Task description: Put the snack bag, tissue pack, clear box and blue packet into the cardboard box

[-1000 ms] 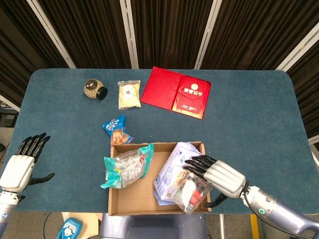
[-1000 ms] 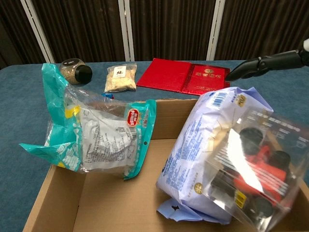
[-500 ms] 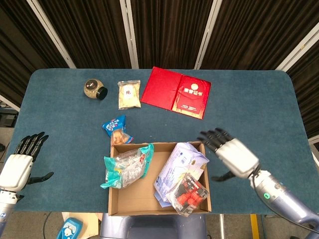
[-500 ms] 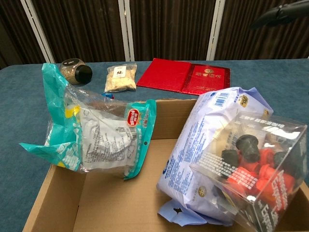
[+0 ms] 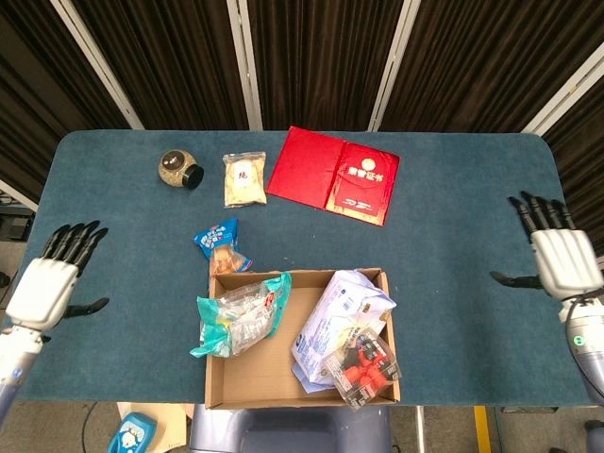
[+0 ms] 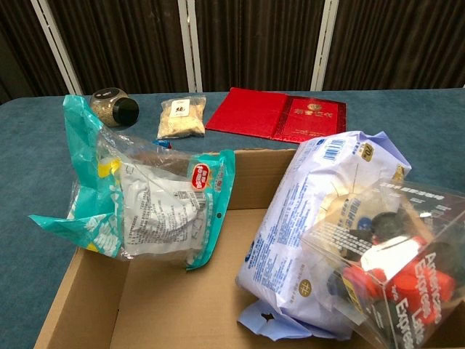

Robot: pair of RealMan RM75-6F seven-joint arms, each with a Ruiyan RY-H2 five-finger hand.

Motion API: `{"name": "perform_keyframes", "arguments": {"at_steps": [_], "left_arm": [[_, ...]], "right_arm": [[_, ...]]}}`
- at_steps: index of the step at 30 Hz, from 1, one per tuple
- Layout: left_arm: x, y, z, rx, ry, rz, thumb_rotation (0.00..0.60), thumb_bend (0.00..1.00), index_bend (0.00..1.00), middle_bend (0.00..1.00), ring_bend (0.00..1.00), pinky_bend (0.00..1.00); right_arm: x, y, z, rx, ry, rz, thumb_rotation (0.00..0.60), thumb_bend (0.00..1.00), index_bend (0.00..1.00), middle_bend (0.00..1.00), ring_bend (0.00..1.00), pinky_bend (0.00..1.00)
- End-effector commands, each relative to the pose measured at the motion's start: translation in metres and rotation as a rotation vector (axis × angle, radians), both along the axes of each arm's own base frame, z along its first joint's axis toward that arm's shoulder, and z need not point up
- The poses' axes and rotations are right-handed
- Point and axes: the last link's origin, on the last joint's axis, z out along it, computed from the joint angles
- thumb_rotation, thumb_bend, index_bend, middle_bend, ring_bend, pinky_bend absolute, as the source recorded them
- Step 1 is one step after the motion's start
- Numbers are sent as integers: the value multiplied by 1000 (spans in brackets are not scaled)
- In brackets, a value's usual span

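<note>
In the head view the left hand (image 5: 42,288) sits at the left edge of the frame and the right hand (image 5: 562,260) at the right edge, both with fingers apart and holding nothing; the cardboard box (image 5: 247,377) lies at the lower centre of the counter (image 5: 453,255); the snack bag (image 5: 241,316) drapes over its left wall; the tissue pack (image 5: 330,326) and clear box (image 5: 363,363) lie inside at its right; the blue packet (image 5: 219,242) rests on the counter just above the box.

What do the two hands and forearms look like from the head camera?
Both the left hand and right hand have a silvery-white back shell with black fingers and a black thumb. The right forearm is silver-grey, with a small green-lit ring near the wrist.
</note>
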Motion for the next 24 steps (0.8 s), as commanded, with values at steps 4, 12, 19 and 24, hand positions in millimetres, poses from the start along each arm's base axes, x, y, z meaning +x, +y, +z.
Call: {"name": "perform_keyframes", "arguments": {"at_steps": [4, 12, 19, 24], "left_arm": [[27, 63, -2, -76, 166, -114, 600, 0, 0, 0, 0, 0], [53, 125, -26, -187, 344, -162, 600, 0, 0, 0, 0, 0], [67, 153, -69, -324, 497, -178, 600, 0, 0, 0, 0, 0], [72, 159, -99, -390, 578, -209, 600, 0, 0, 0, 0, 0]], "right_arm": [[-23, 3, 5, -92, -29, -95, 600, 0, 0, 0, 0, 14], [-26, 3, 4, -107, -40, -109, 600, 0, 2, 0, 0, 14], [-29, 2, 4, -109, -32, -112, 600, 0, 2, 0, 0, 15], [-30, 1, 5, -115, -34, -112, 600, 0, 3, 0, 0, 15]]}}
